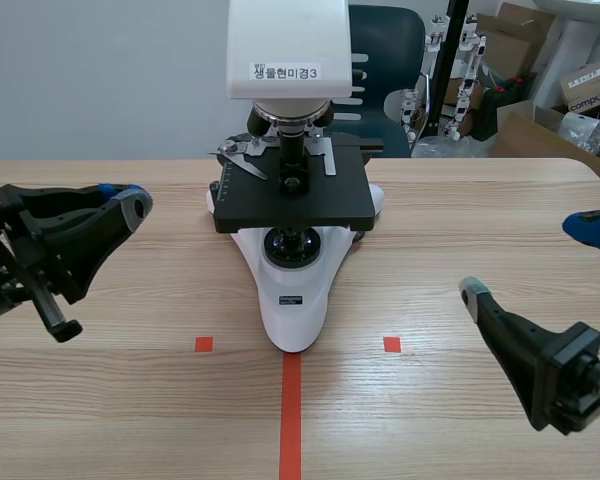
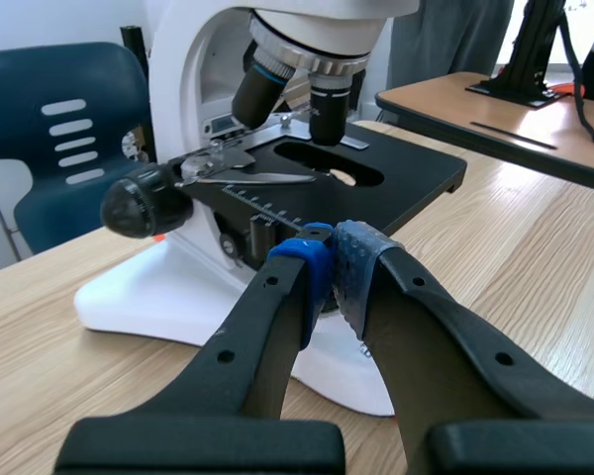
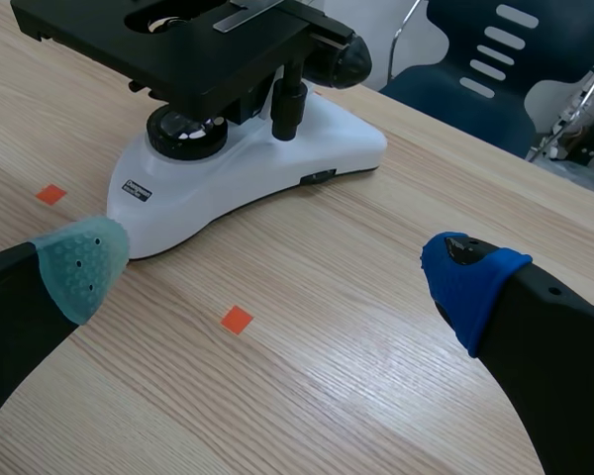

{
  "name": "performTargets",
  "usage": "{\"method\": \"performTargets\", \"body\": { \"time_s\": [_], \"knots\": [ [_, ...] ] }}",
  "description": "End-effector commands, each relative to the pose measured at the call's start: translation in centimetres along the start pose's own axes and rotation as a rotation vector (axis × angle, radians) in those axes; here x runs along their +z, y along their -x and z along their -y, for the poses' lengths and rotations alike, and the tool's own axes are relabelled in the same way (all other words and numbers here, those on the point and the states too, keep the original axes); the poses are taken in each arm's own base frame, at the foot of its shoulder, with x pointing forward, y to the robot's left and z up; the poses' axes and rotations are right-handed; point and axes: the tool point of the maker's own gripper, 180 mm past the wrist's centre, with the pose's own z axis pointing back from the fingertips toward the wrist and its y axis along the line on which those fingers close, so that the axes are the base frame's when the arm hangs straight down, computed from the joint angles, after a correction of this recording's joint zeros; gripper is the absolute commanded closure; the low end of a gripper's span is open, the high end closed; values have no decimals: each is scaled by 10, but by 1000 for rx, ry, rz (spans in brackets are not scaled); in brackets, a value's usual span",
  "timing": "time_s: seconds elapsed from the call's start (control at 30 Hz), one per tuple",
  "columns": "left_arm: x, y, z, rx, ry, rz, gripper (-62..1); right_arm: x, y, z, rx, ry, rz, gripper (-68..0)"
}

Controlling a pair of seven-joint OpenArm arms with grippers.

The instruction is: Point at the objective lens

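A white microscope (image 1: 293, 250) with a black stage (image 1: 292, 190) stands at the table's middle. Its objective lenses (image 1: 292, 125) hang under the white head, above the stage; in the left wrist view the objective lenses (image 2: 329, 104) show as dark barrels over the stage (image 2: 376, 178). My left gripper (image 1: 130, 200) is shut, raised to the left of the microscope at about stage height, tips toward it and apart from it; its pads (image 2: 332, 267) meet ahead of the stage's edge. My right gripper (image 1: 540, 255) is open, raised at the right, with nothing between its fingers (image 3: 84, 267).
A blue chair (image 1: 385, 60) stands behind the table, with cardboard boxes (image 1: 580, 90) at the back right. Orange-red tape marks lie on the wood before the microscope's base (image 3: 228, 178). Another table (image 2: 495, 114) shows beyond the stage in the left wrist view.
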Motion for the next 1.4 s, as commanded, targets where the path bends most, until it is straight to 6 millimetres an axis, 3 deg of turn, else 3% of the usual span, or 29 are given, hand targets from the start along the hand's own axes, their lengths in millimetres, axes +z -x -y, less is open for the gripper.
{"method": "performTargets", "body": {
  "time_s": [0.0,0.27,0.77,1.37],
  "knots": [
    [-6,-8,-2,2,1,40,-37,-2,-9,3,4,3,34,-679],
    [-17,12,-3,12,26,32,-37,-2,-9,3,4,3,34,-679],
    [-27,-2,4,-3,81,129,-37,-2,-9,3,4,3,34,-679],
    [-25,5,25,41,155,155,-37,-2,-9,3,4,3,34,-679]
  ]
}}
